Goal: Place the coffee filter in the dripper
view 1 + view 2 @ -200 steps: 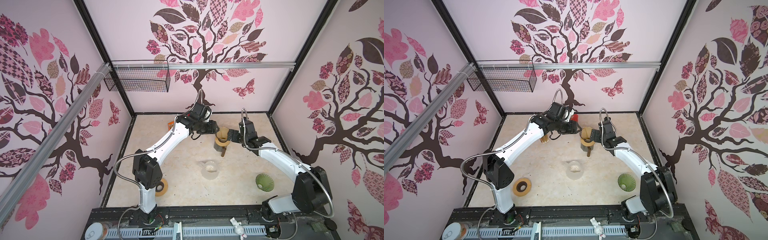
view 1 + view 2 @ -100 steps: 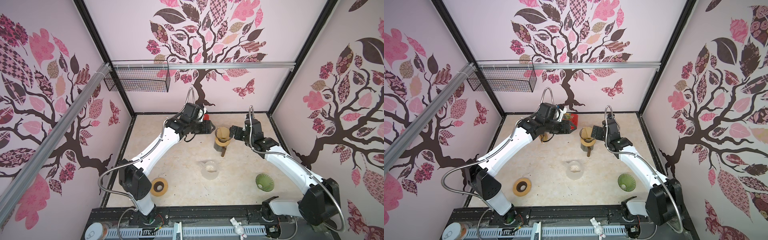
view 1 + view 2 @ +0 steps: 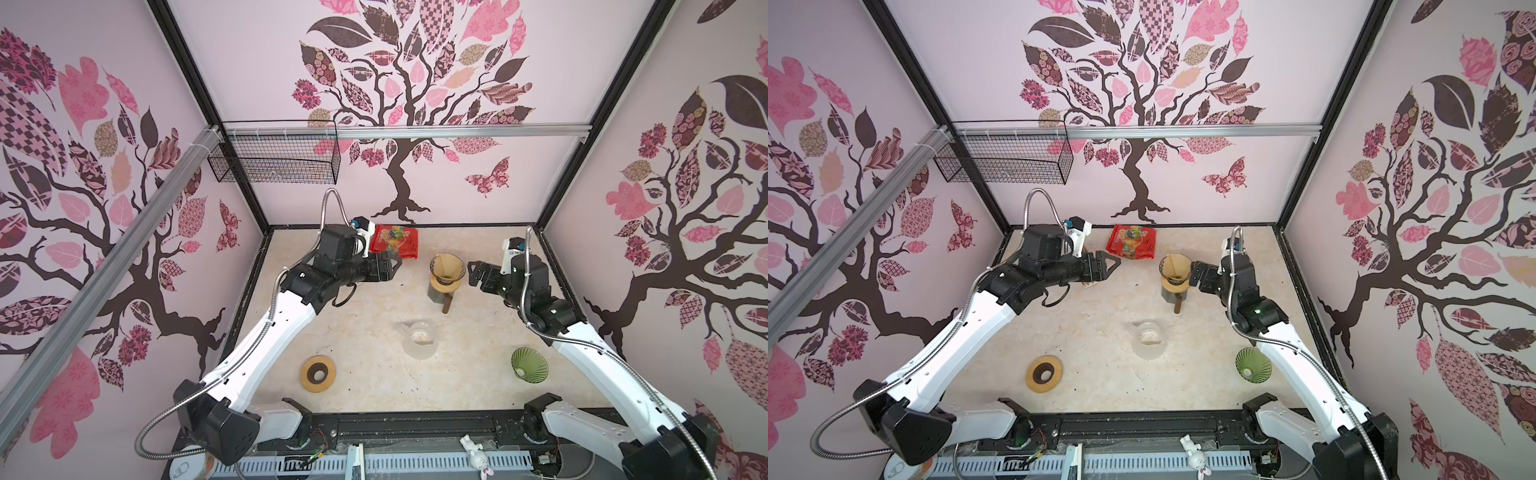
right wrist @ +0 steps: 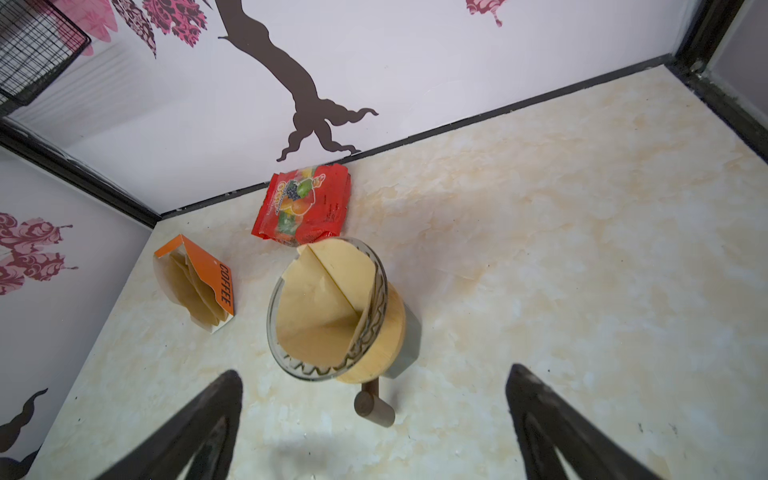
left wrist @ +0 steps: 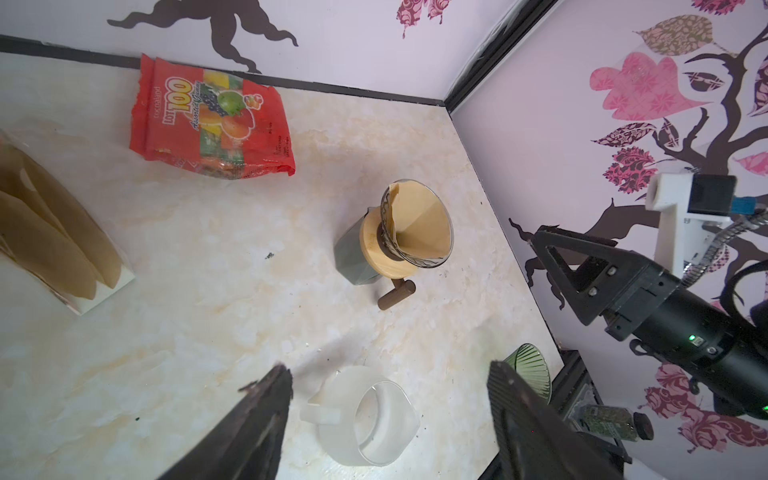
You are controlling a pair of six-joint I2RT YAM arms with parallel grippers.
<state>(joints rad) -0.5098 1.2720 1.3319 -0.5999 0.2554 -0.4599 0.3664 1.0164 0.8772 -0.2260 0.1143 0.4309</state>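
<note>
Coffee filter (image 4: 324, 303) sits inside dripper (image 4: 316, 376), slightly skewed. Left tool (image 5: 388, 370), right tool (image 3: 473, 273) both released, empty. Risk: right tool close beside dripper; stray sweep could topple it, dislodge filter

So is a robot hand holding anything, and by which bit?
No, nothing. The left gripper and right gripper are open and empty; the coffee filter sits in the dripper.

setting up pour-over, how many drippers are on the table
2: a clear glass dripper with the filter, at the back; a green dripper at front right. None seem hidden.
</note>
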